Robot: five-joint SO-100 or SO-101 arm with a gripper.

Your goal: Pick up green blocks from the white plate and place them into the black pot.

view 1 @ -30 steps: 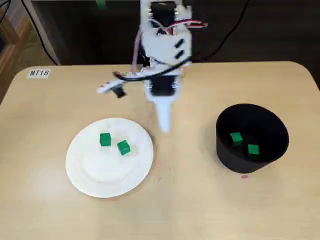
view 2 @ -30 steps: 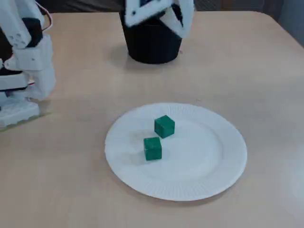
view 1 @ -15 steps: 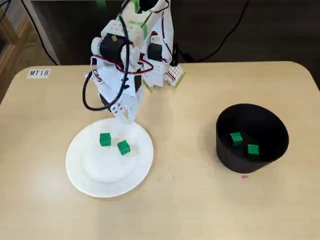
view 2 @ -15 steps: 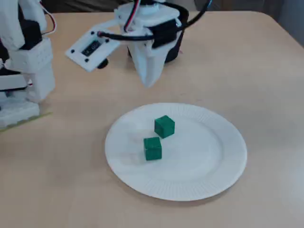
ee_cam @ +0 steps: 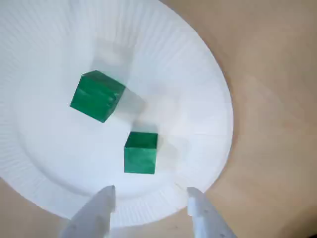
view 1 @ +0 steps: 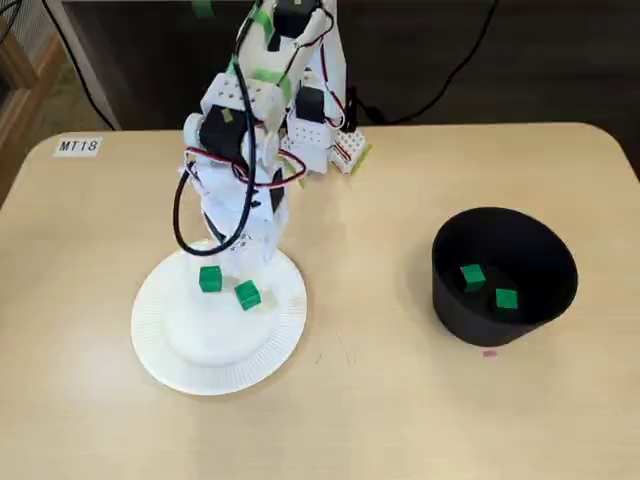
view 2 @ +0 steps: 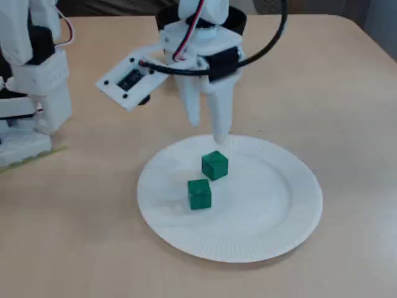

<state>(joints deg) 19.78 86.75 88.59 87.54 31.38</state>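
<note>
- While you check the wrist view, note that the hand (ee_cam: 150, 192) is spread: its two white fingers stand apart, only plate rim shows in the gap, and nothing is pinched.
- Seen in a fixed view, your hand (view 2: 208, 130) points down over the far edge of the plate, just beside the near green block (view 2: 214, 165) and not touching it.
- You have the white plate (view 1: 200, 350) lying flat on the table (view 1: 380, 410), toward the left in a fixed view, with the arm leaning over its upper edge.
- Two cubes sit on that plate. In the wrist view the near green block (ee_cam: 140, 152) lies just ahead of the fingertips. The far green block (ee_cam: 97, 95) sits beyond it, turned at an angle, and the two are close but apart.
- You can find the same pair in a fixed view as the far green block (view 1: 210, 279) and the near green block (view 1: 247, 294).
- Your black pot (view 1: 455, 310) stands upright on the right side of the table in that view, well apart from the plate.
- Inside the pot lie a potted block (view 1: 473, 276) and a second potted block (view 1: 507, 298), near each other but not touching.
- You can read MT18 on a label (view 1: 78, 146) at the table's upper-left corner, and a small pink mark (view 1: 489, 352) sits just below the pot.
</note>
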